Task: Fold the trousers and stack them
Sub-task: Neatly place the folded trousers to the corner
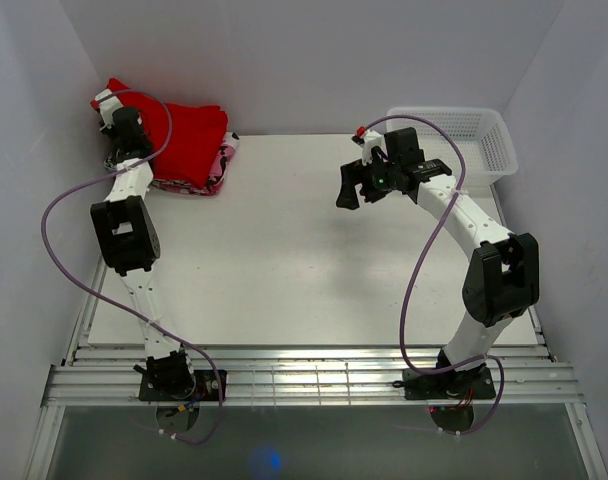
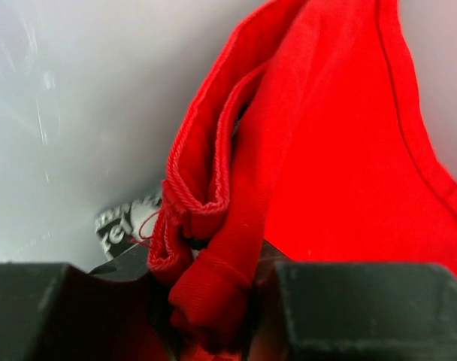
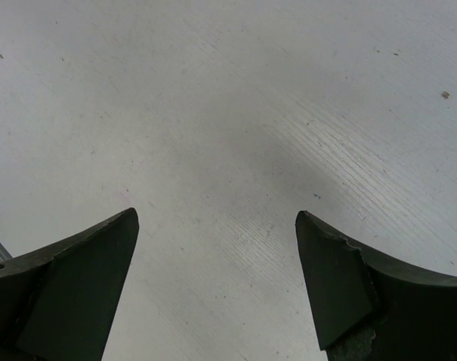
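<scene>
Red trousers (image 1: pixel 189 140) clamped, left arm (image 1: pixel 124 225) outstretched

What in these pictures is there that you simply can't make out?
- Top view: whatever lies beneath the trousers; they cover all but a pink edge.
- Left wrist view: the printed cloth, mostly hidden by the trousers and blurred.
- Left wrist view: the left gripper, cut off by the bottom edge.
- Top view: part of the basket, behind the right arm.

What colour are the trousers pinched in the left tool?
Plain bright red; the trousers show best in the left wrist view, held by the left tool.
</scene>
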Robot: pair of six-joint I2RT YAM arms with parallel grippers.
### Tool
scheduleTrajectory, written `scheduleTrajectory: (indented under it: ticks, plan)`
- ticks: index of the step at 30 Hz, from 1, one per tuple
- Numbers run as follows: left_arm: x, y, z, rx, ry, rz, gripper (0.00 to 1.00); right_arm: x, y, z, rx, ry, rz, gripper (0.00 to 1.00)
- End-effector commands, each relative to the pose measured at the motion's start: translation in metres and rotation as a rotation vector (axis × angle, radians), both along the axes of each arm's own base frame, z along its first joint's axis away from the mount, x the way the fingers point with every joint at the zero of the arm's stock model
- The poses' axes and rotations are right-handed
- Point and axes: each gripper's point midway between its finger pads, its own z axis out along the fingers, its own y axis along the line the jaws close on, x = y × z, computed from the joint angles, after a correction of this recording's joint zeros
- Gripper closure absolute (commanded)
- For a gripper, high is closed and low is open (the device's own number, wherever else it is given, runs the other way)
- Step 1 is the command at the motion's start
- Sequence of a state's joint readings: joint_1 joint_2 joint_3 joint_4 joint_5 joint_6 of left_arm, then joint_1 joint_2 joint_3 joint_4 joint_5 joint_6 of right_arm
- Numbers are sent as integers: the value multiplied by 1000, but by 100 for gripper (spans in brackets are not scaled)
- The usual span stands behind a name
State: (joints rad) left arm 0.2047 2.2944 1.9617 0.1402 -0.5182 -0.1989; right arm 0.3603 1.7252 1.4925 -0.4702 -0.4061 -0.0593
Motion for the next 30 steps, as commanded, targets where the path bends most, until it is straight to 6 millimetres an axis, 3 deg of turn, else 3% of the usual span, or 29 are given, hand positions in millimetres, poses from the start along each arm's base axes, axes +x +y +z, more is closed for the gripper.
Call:
scheduleTrajectory:
  ticks: [1, 3, 4, 6, 7, 8, 10, 11, 15, 16, 17, 19, 20, 21, 24, 27, 30]
  plan:
    - [-11, 4, -21, -84, 54, -13, 75, 6, 1, 18, 17, -45, 6, 10]
    - [-15, 5, -25, -114, 69, -20, 57, 5, 3, 19, 23, -43, 11, 10]
    - [-23, 5, -38, -141, 121, -15, 41, 6, 3, 20, 25, -46, 12, 10]
    - [-27, 8, -38, -177, 130, -52, 34, 6, 3, 22, 27, -50, 13, 10]
    - [-32, 8, -36, -196, 147, -71, 32, 5, 4, 24, 28, -52, 15, 10]
    - [-35, 15, -32, -213, 148, -82, 21, 5, 3, 24, 26, -57, 19, 10]
    - [-32, 3, -14, -258, 163, -208, 7, 4, 3, 26, 28, -60, 24, 10]
    - [-34, 8, -8, -269, 173, -228, 2, 4, 4, 26, 28, -62, 29, 10]
    - [-52, 2, 29, -335, 211, -384, 2, 1, 4, 30, 25, -73, 51, 10]
    - [-60, -12, 31, -394, 226, -483, 2, 0, 4, 30, 22, -76, 60, 10]
    - [-75, -5, 49, -405, 203, -523, 2, -2, 3, 29, 16, -70, 68, 10]
    - [-95, -21, 64, -438, 196, -687, 2, -4, 5, 32, 8, -86, 113, 10]
    - [-107, -12, 72, -403, 195, -714, 2, -8, 4, 30, 0, -73, 131, 10]
    - [-120, -16, 84, -380, 192, -742, 2, -10, 6, 26, 3, -62, 158, 10]
    - [-140, -22, 96, -266, 238, -810, 2, -11, 10, 20, -2, -44, 200, 10]
    - [-144, -31, 90, -157, 305, -873, 2, -9, 14, 14, 11, -27, 209, 10]
    - [-140, -58, 63, -34, 433, -971, 4, -11, 17, 12, 17, -18, 216, 10]
